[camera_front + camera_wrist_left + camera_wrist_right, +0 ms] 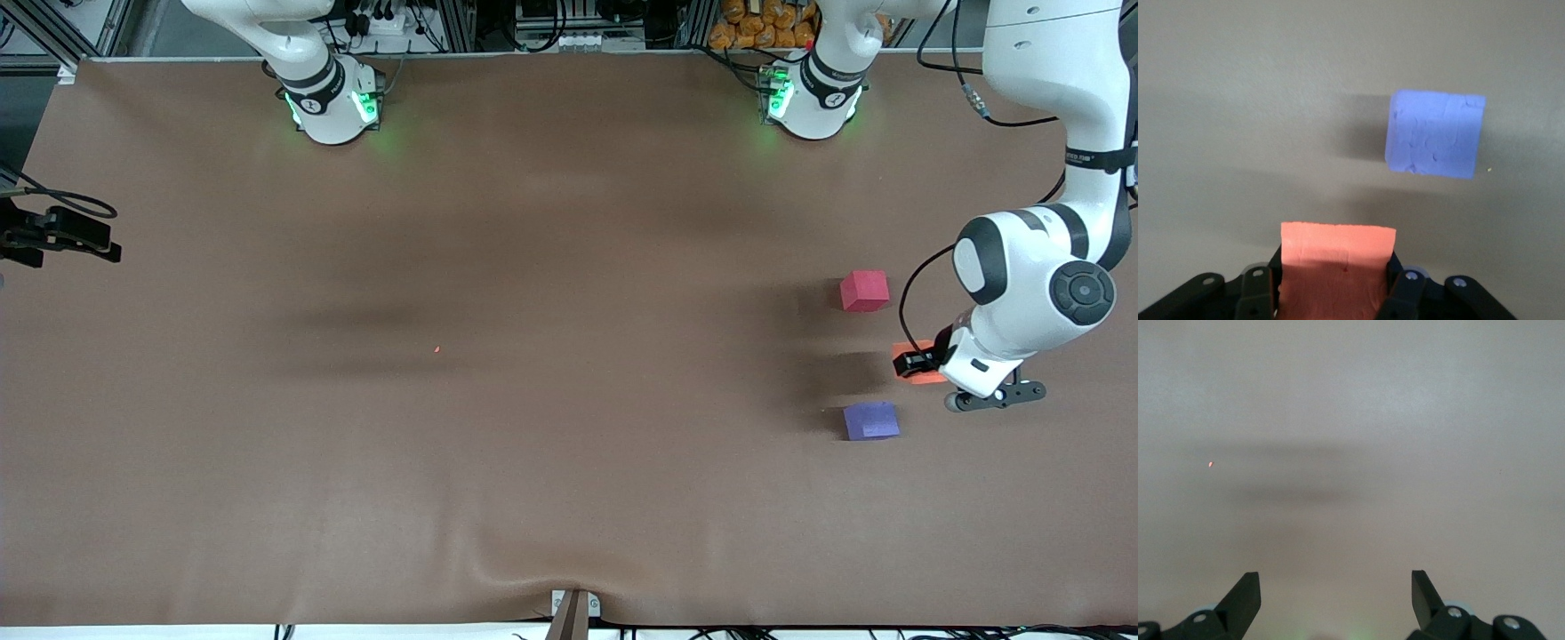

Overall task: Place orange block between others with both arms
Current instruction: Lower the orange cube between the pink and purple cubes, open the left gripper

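Left gripper (925,363): right of the frame in the front view, fingers (1403,293) clamped on the orange block.
Orange block (916,348): held in that grip, over the table in the gap between the other two cubes (slightly toward the left arm's end of the table from their line).
Pinkish-red cube (864,291): on the table, right of centre, farther from the front camera than the block.
Purple-blue cube (870,420): on the table, lower in the frame, nearer the front camera.
Right gripper (1336,593): jaws spread wide and holding nothing, over bare table (533,444); the arm waits (its base shows upper left in the front view, its gripper at the left edge).
Red speck (437,349): on the table, centre-left.
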`<state>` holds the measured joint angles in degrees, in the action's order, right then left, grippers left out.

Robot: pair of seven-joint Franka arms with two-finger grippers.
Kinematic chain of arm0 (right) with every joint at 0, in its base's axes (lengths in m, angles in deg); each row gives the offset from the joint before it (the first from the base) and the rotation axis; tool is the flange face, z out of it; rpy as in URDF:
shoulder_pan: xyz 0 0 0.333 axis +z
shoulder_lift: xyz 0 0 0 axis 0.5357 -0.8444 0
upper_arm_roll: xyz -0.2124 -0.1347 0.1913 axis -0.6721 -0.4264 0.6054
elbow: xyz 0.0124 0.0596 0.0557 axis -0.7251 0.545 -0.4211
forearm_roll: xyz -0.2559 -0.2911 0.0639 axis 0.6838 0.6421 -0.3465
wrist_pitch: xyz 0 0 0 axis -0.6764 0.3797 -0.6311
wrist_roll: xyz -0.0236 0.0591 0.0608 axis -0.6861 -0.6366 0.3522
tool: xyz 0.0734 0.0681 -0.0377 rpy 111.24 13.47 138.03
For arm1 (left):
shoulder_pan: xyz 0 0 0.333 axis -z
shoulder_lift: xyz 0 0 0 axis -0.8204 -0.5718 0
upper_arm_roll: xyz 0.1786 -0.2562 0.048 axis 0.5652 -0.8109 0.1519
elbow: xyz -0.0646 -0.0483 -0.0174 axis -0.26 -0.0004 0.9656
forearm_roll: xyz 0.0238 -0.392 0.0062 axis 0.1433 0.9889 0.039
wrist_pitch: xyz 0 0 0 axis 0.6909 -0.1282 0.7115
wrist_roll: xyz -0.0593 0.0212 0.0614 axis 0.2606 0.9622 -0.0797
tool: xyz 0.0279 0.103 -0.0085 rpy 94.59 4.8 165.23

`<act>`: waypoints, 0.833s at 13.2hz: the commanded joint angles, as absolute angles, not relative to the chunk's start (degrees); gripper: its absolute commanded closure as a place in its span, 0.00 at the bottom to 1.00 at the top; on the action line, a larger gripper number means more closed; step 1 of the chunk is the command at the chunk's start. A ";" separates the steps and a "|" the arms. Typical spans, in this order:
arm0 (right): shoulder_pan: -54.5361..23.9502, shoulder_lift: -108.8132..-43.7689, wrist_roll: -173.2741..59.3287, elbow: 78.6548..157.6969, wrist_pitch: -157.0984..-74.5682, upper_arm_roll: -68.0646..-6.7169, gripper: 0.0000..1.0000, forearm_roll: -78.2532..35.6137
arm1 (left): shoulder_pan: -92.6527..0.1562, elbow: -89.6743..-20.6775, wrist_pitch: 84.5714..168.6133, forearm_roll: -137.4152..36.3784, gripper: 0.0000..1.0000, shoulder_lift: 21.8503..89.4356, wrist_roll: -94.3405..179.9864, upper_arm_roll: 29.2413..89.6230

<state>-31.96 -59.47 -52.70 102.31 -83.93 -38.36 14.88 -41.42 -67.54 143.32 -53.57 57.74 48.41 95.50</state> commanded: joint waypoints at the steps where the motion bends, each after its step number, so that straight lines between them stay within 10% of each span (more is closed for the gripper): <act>1: -31.95 -60.12 -52.78 100.72 -83.18 -38.09 0.00 15.96 | -42.11 -69.28 144.78 -51.78 1.00 59.03 50.06 93.50; 11: -32.13 -60.12 -52.78 100.72 -83.18 -38.18 0.00 15.97 | -42.03 -69.46 153.39 -49.05 1.00 52.70 50.15 91.38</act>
<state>-31.97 -59.47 -52.71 102.30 -83.93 -38.41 14.89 -41.48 -69.08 152.33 -50.46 52.62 48.41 91.98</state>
